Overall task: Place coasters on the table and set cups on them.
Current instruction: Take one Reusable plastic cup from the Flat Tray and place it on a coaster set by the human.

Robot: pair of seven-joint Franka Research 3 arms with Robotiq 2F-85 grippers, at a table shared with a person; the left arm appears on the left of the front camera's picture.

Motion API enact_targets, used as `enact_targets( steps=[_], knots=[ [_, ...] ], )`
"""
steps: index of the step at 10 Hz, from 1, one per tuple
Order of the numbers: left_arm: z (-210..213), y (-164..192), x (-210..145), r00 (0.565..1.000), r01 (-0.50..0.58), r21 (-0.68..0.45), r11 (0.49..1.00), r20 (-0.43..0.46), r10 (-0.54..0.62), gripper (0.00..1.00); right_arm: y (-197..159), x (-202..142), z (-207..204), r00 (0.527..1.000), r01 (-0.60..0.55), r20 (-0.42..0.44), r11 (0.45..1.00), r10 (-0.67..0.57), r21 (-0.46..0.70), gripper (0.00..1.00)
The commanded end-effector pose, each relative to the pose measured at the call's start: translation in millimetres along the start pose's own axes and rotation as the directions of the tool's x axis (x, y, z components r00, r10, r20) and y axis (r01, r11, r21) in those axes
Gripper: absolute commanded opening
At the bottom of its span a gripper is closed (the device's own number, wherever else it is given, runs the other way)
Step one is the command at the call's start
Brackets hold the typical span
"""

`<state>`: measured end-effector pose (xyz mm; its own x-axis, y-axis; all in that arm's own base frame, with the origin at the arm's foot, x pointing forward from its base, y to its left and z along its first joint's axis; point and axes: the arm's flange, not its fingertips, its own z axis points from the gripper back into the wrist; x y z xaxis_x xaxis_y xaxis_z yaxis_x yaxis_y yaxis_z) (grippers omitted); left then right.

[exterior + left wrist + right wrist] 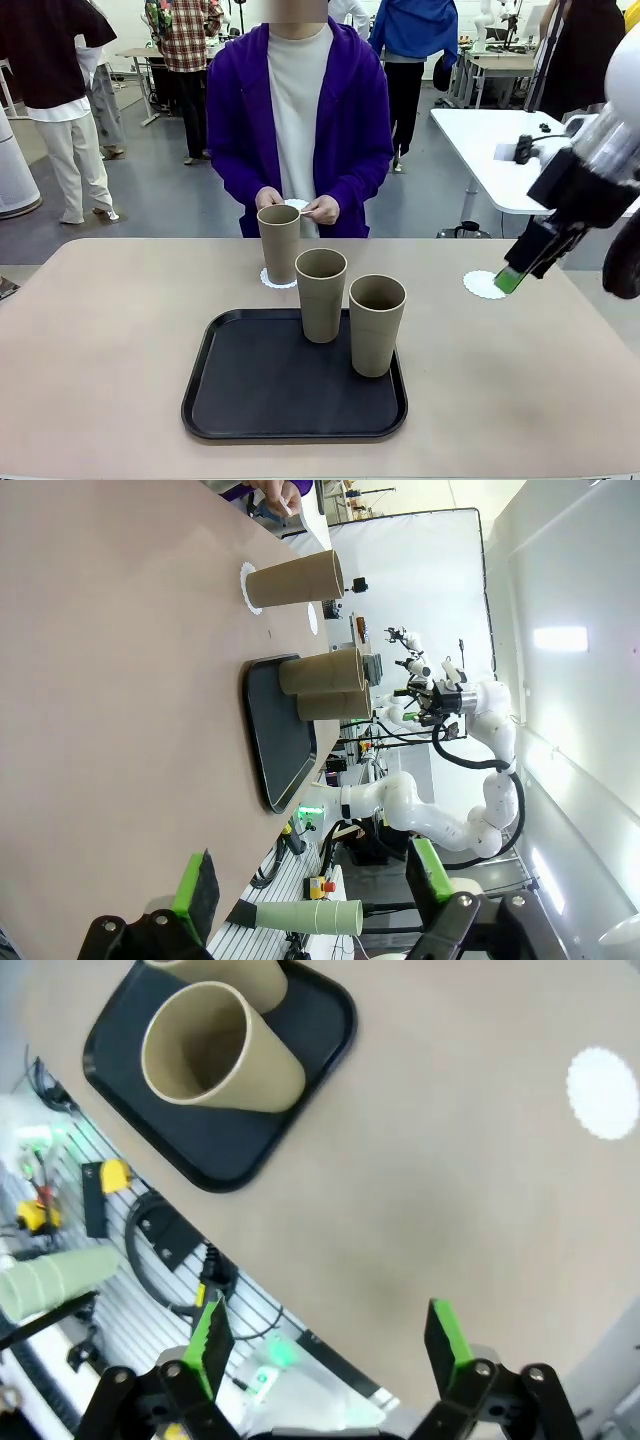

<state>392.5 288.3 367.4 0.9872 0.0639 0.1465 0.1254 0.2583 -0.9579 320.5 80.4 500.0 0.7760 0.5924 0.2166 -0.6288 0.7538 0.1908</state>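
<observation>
One khaki cup [279,243] stands on a lacy white coaster [272,279] on the beige table [100,340], just beyond the tray. Two more cups [321,294] [376,324] stand upright on the black tray [250,400]. A bare coaster [485,284] lies at the table's right. My right gripper [509,278] hovers just right of that coaster, open and holding nothing. From the right wrist the coaster [603,1092] and the tray cups [215,1050] lie below the open right gripper [330,1345]. The person holds another coaster [297,205] in both hands. My left gripper [310,880] is open and holds nothing, far from the cups [320,670].
The person in a purple jacket [235,120] stands at the table's far edge, behind the cups. A white table [490,150] stands at the back right. Bare tabletop stretches left of the tray and between the tray and the right coaster.
</observation>
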Motion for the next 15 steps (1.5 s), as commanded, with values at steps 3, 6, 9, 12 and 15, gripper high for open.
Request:
enact_targets(
  steps=[3,6,9,12,15],
  knots=[
    [1.7,-1.9,-0.5,1.000,-0.003,0.003,1.000,0.003,0.003,1.00,-3.6,0.4,-15.8,1.000,-0.021,-0.021,1.000,0.021,-0.002,1.00],
    [1.7,-1.9,-0.5,1.000,-0.003,0.003,1.000,0.003,0.003,1.00,-3.6,0.4,-15.8,1.000,-0.021,-0.021,1.000,0.021,-0.002,1.00],
    [1.7,-1.9,-0.5,1.000,-0.003,0.003,1.000,0.003,0.003,1.00,-26.6,-15.6,-15.6,0.792,-0.526,0.456,0.833,0.406,0.172,1.00],
    [1.7,-1.9,-0.5,1.000,-0.003,0.003,1.000,0.003,0.003,1.00,-65.1,-26.8,-56.7,0.566,-0.694,0.729,0.700,0.385,0.169,1.00],
    [1.7,-1.9,-0.5,1.000,-0.003,0.003,1.000,0.003,0.003,1.00,-93.9,-34.9,-107.6,0.386,-0.797,0.857,0.591,0.341,0.124,1.00]
  ],
)
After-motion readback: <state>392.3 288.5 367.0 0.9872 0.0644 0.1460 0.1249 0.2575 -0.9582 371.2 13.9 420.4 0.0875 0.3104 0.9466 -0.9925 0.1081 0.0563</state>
